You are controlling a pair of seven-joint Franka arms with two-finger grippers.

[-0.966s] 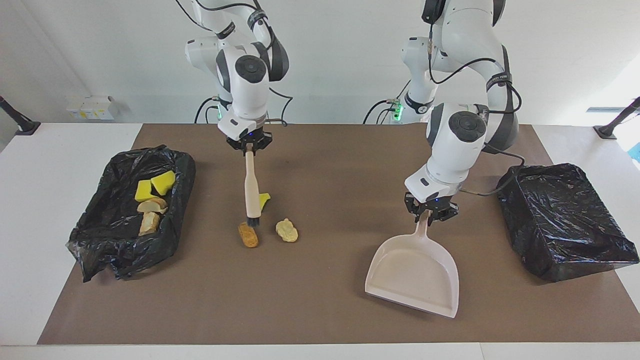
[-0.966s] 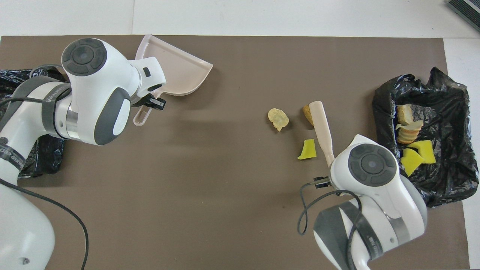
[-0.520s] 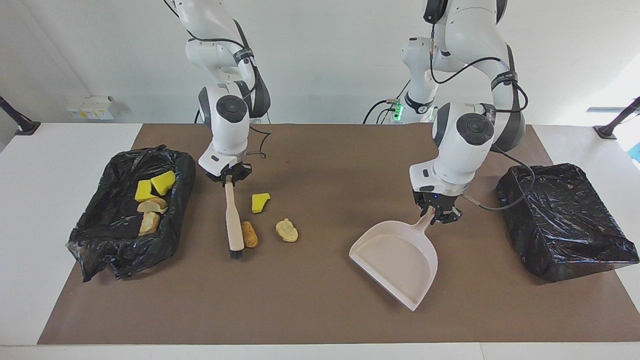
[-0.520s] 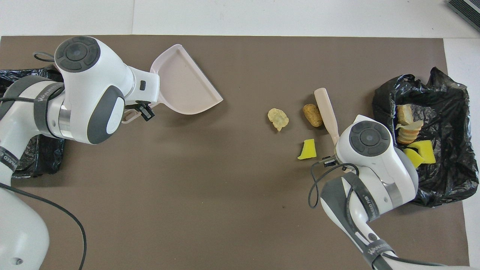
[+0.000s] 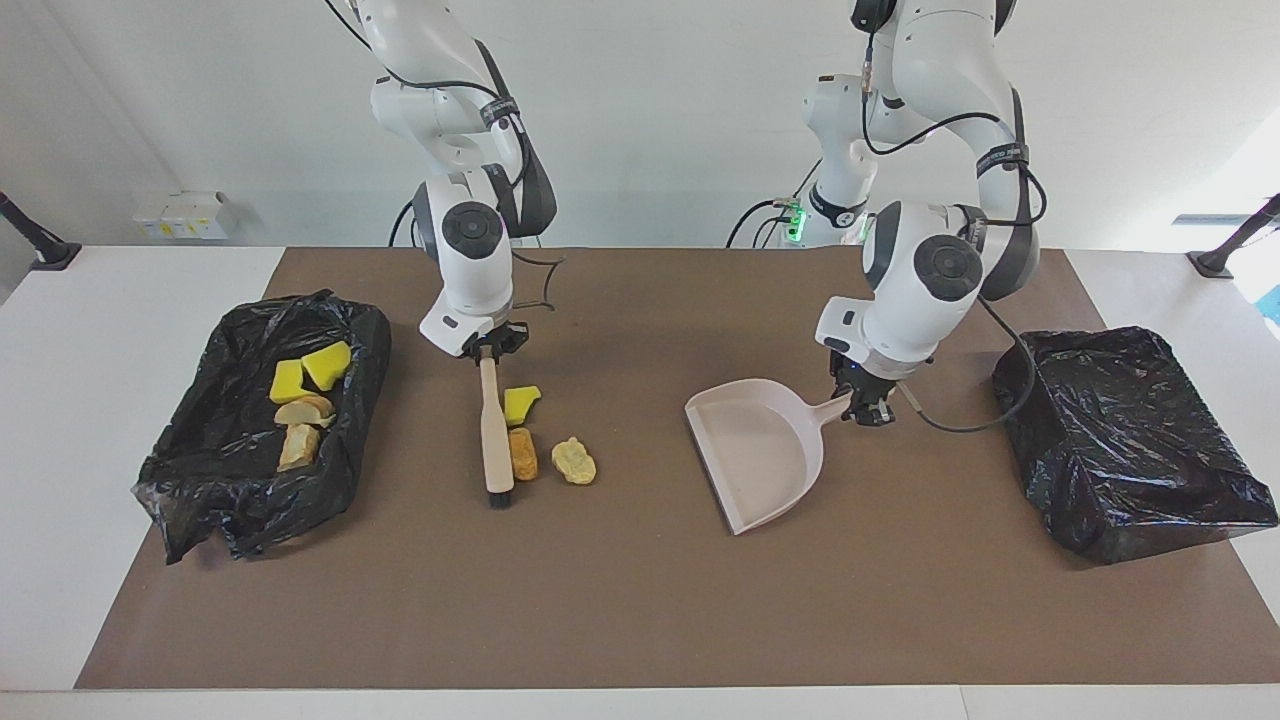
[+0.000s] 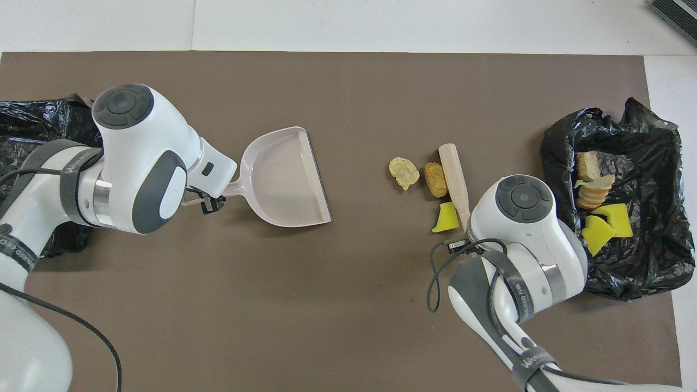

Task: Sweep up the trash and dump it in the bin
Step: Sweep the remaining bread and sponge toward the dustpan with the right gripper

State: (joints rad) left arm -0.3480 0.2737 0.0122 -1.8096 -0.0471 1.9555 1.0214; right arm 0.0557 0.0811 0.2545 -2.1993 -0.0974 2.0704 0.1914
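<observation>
While each hand (image 5: 487,347) (image 5: 858,400) grips brush (image 5: 494,430) or dustpan (image 5: 758,450), yellow, orange-striped and pale trash (image 5: 522,452) lies loose.

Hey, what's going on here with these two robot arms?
They are sweeping up scraps. The right gripper holds a brush with its bristles on the brown mat, beside three loose pieces: a yellow sponge chunk, an orange-striped piece and a pale yellow piece. The left gripper holds the dustpan, its mouth turned toward them. Four pieces lie in the black bin at the right arm's end.
</observation>
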